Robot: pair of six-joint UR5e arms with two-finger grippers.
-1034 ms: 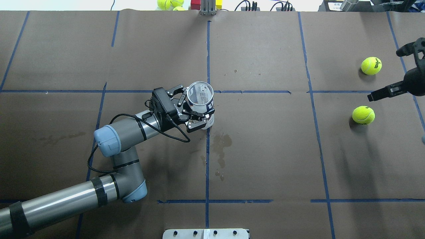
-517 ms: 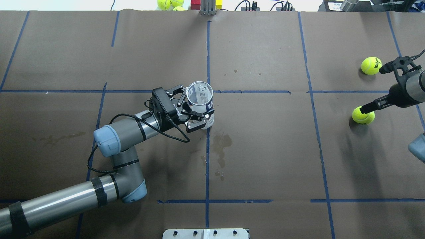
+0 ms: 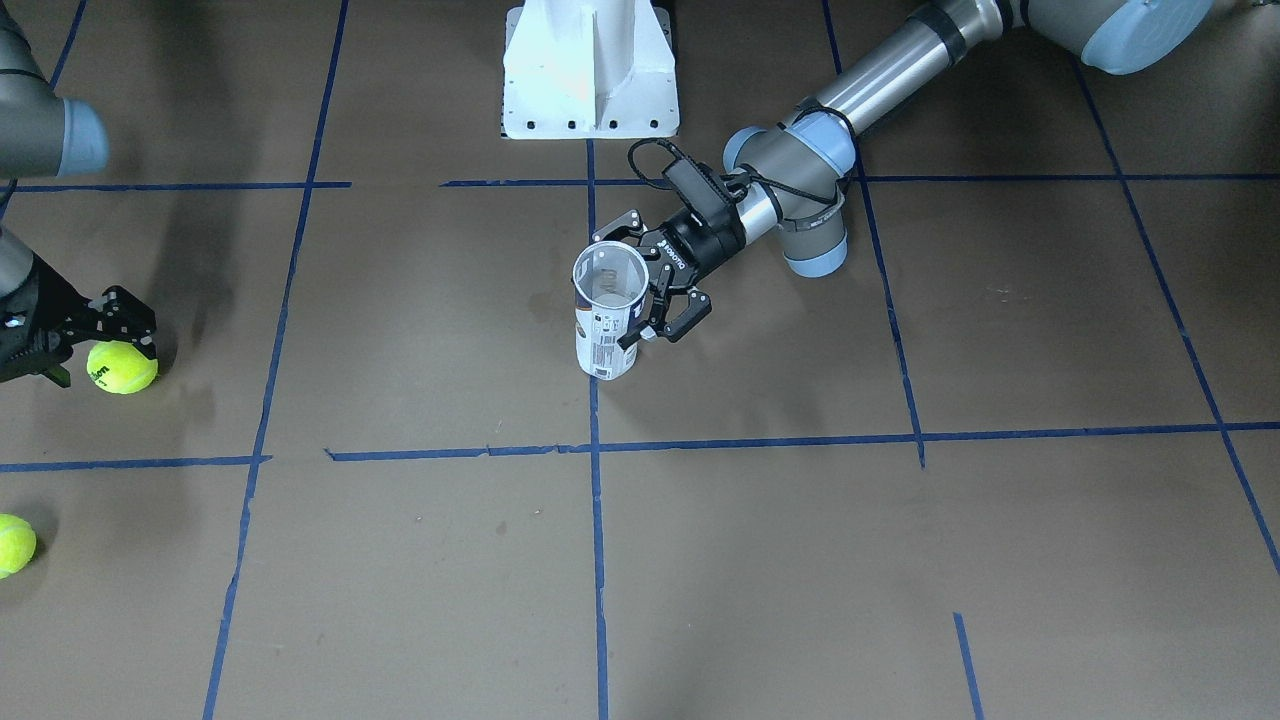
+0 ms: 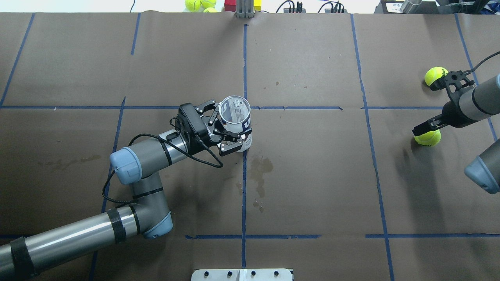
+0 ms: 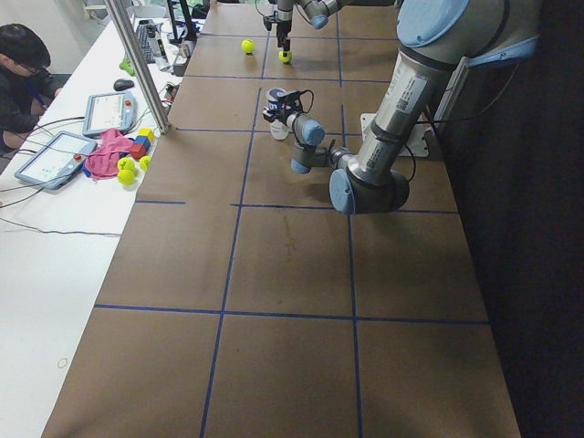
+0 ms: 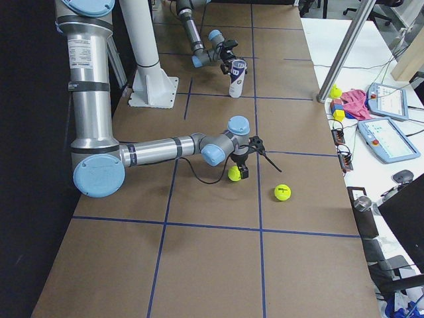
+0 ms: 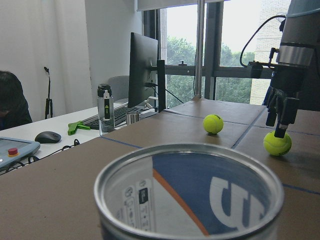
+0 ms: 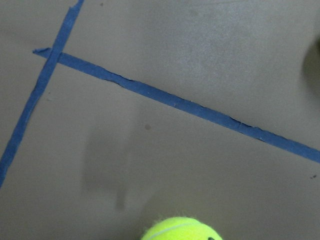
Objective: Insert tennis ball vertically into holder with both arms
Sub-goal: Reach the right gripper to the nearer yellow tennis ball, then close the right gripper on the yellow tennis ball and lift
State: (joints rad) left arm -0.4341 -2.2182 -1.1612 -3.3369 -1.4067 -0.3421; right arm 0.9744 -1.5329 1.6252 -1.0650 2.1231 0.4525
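Observation:
The holder (image 4: 235, 113), a clear tube with a white and navy label, stands upright at the table's middle, mouth open upward. It also shows in the front view (image 3: 605, 320) and fills the left wrist view (image 7: 187, 192). My left gripper (image 4: 225, 125) is shut on its side (image 3: 645, 300). My right gripper (image 4: 422, 128) hangs fingers-down just over the near tennis ball (image 4: 428, 139); its fingers look apart and empty in the left wrist view (image 7: 277, 127). That ball shows in the front view (image 3: 122, 368) and at the right wrist view's bottom edge (image 8: 181, 231).
A second tennis ball (image 4: 435, 74) lies beyond the right gripper, nearer the table's far edge (image 3: 12, 545). The white pedestal base (image 3: 590, 90) stands at the robot's side. More balls and coloured blocks (image 4: 201, 4) lie past the far edge beside a metal post (image 4: 244, 9).
My right arm has lowered its gripper onto the spot over the near ball. The left arm and holder have not moved.

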